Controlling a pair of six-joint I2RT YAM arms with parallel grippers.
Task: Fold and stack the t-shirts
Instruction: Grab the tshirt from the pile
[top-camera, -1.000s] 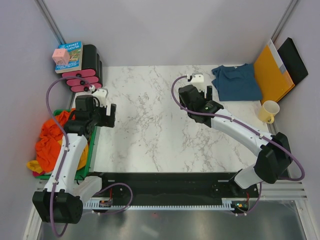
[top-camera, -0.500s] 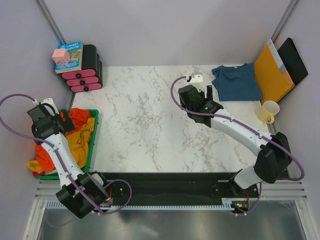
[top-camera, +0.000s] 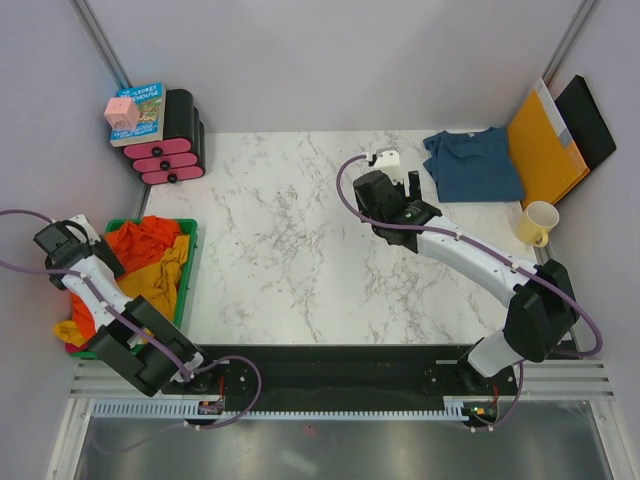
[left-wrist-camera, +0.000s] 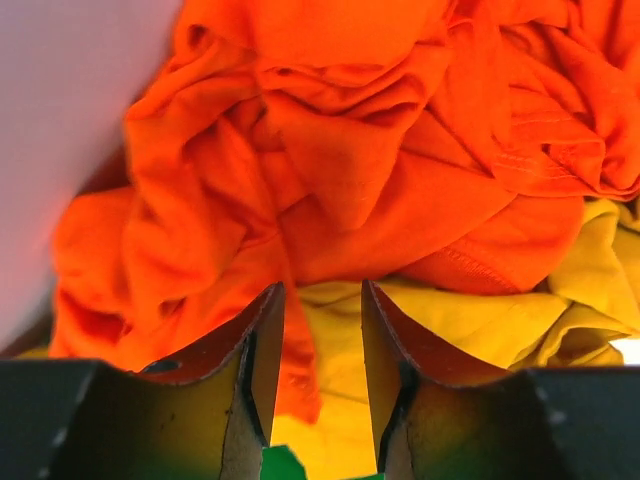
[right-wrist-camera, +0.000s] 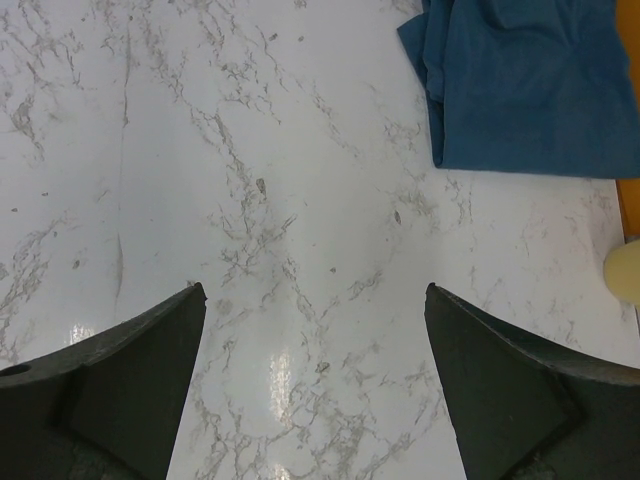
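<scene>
The orange-red t-shirt (top-camera: 140, 240) lies crumpled in the green bin (top-camera: 187, 290) at the left edge. In the left wrist view it (left-wrist-camera: 350, 150) fills the upper part. My left gripper (top-camera: 52, 240) hangs over the bin's far left side. Its jaws (left-wrist-camera: 322, 290) stand a narrow gap apart, with a fold of orange cloth and yellow cloth showing in the gap. The teal-blue t-shirt (top-camera: 473, 165) lies folded flat at the back right (right-wrist-camera: 530, 80). My right gripper (top-camera: 402, 172) hovers just left of it, open wide over bare marble (right-wrist-camera: 314, 292).
A mustard-yellow garment (top-camera: 160, 280) (left-wrist-camera: 480, 320) lies under the orange shirt in the bin. A pale mug (top-camera: 538, 222), an orange-yellow envelope (top-camera: 543, 145) and a black folder (top-camera: 588, 120) stand at the right. A book, pink cube (top-camera: 122, 112) and black-pink stack (top-camera: 170, 150) sit back left.
My left arm swung left from beside the bin to its far left side, down over the clothes, and its jaws narrowed. The right arm barely moved.
</scene>
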